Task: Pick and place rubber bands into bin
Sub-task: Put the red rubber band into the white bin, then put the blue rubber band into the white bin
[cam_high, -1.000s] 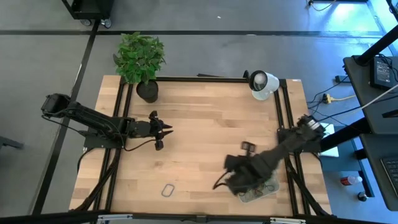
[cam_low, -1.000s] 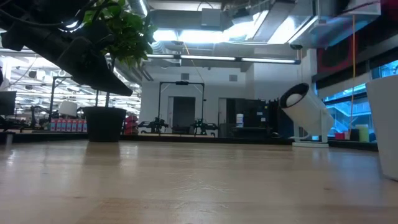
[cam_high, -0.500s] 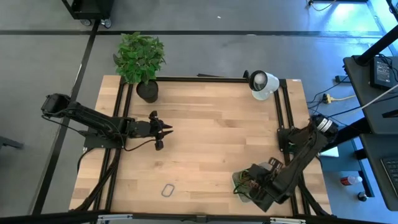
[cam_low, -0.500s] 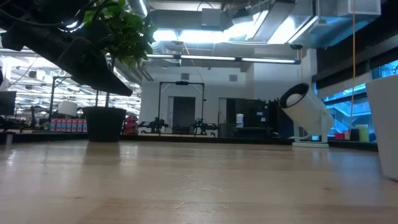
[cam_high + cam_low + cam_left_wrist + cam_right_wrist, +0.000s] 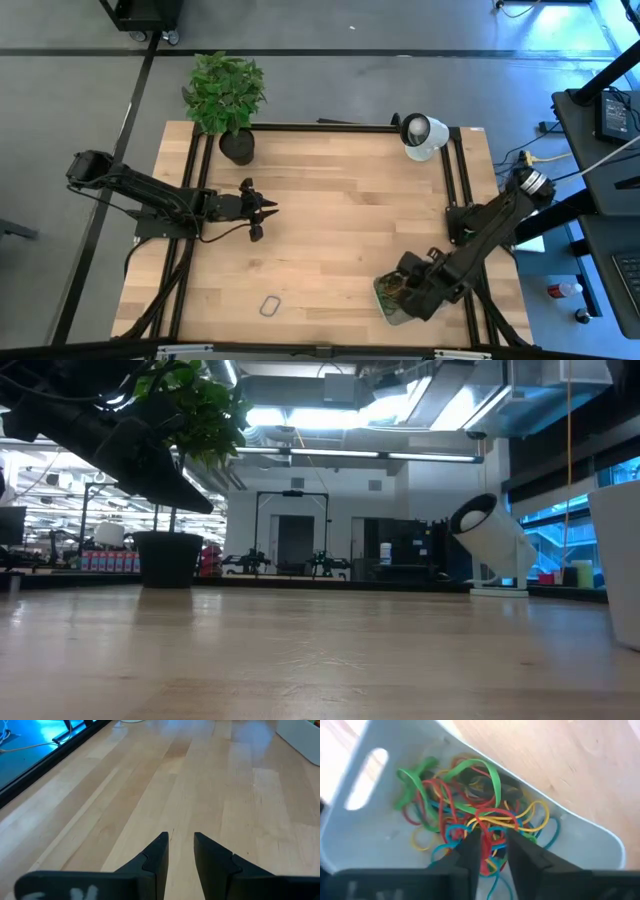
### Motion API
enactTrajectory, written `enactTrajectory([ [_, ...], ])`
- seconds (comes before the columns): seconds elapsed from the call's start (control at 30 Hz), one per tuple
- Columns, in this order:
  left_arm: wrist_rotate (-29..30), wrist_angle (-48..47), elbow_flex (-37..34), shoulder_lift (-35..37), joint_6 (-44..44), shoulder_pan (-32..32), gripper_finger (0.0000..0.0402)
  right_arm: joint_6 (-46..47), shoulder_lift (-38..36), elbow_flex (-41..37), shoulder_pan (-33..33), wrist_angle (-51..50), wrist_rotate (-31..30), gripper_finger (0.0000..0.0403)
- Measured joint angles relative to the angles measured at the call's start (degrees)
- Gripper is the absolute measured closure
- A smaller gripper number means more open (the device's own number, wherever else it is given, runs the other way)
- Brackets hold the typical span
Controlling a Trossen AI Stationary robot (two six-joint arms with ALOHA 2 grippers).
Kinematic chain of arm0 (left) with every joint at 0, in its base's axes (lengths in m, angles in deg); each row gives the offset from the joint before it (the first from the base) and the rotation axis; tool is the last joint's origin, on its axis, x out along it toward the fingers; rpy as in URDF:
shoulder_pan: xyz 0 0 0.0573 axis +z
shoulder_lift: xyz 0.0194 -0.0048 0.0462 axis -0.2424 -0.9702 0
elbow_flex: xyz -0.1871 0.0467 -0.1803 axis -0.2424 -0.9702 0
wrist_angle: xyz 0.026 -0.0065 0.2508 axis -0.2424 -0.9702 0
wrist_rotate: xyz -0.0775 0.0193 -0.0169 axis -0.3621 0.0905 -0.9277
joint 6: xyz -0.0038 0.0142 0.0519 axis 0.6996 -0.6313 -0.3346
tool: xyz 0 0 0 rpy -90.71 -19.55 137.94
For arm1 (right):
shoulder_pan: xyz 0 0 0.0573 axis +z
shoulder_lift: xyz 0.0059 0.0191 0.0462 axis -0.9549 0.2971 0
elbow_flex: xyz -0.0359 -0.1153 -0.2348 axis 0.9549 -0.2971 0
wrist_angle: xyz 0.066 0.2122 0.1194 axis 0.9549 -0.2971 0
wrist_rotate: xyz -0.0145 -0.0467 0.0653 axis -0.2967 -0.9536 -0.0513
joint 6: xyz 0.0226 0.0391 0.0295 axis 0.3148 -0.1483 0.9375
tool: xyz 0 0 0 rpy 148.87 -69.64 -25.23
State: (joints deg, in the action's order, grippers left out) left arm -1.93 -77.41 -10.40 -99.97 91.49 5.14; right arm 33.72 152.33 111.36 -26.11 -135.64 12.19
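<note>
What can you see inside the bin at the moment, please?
The bin holds a tangled heap of rubber bands. The right gripper hangs just above, hiding some of the heap.

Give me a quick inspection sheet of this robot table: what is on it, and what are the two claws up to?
Surface: wooden table, mostly bare.
Job's things: bin at the near right edge, holding a tangle of rubber bands; one stray rubber band lies near the front edge.
Clutter: potted plant at the far left corner, white camera-like device at the far right.
Grippers: right gripper over the bin, fingers slightly apart above the bands; left gripper waits over bare wood at the left, fingers slightly apart, empty.
Cables: black cable along the left arm.
Surroundings: large indoor hall; no people seen.
</note>
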Motion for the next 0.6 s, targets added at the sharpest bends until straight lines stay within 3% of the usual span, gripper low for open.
enactTrajectory([
  [0.2, 0.0, 0.0, 0.0, 0.0, 0.01, 0.0, 0.0315, 2.84, -4.03, 0.02, 0.03, -2.29, 0.0, 0.0238],
  [0.33, 0.01, 0.0, 0.0, 0.0, 0.01, 0.0, 0.0315, -0.57, -4.32, 0.02, 0.02, -4.54, -0.04, 0.0206],
  [0.43, 0.01, -0.02, 0.0, 0.0, 0.01, 0.0, 0.0315, -6.05, -4.32, 0.04, -0.02, -9.95, -0.09, 0.0204],
  [0.6, 0.03, -0.02, 0.0, 0.0, 0.05, 0.01, 0.0315, -3.1, -4.27, 1.08, -4.01, -18.98, -0.76, 0.0236],
])
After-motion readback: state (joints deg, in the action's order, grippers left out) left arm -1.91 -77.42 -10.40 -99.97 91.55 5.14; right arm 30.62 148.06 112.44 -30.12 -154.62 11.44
